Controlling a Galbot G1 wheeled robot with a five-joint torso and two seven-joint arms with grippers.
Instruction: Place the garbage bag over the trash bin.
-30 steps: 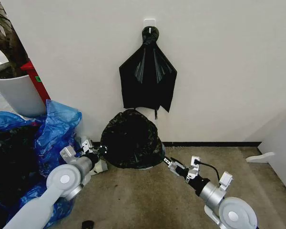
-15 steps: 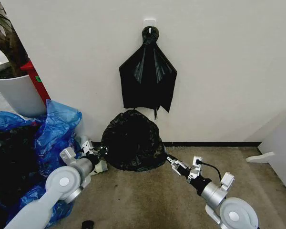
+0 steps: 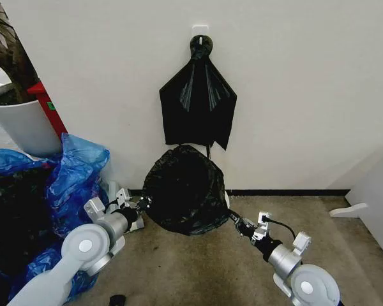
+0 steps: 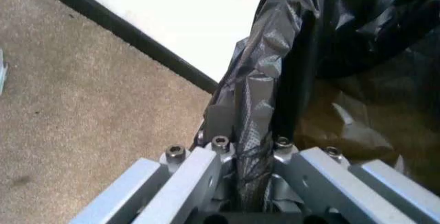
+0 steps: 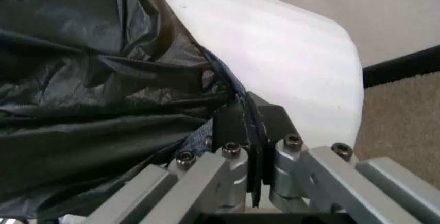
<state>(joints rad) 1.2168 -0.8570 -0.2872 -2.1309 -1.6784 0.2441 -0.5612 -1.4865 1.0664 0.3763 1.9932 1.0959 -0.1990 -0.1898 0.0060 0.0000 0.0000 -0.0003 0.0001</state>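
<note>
The garbage bag (image 3: 184, 190) hangs stretched between the two grippers, low against the white wall (image 3: 306, 95) and directly below a fan-shaped black plastic bundle (image 3: 198, 105) that hangs from a wall hook.

The left gripper (image 3: 142, 204) holds the bag's left edge. In the left wrist view, the left gripper (image 4: 256, 131) has its jaws pressed together on a bunched fold of the bag (image 4: 268, 90), with the brown carpet (image 4: 82, 90) and the black baseboard (image 4: 131, 31) beyond it.

The right gripper (image 3: 233, 218) holds the bag's right edge. In the right wrist view, the right gripper (image 5: 244, 126) has its jaws pinching a thin seam of the bag (image 5: 89, 80), right beside the curved white side of the trash bin (image 5: 289, 64).

In the head view, only a thin sliver of the trash bin (image 3: 225, 199) is visible at the bag's right edge; the bag covers the rest.

Crumpled blue plastic bags (image 3: 73, 172) lie to the left of the left arm. A white plant pot (image 3: 22, 124) stands behind them in the corner.
</note>
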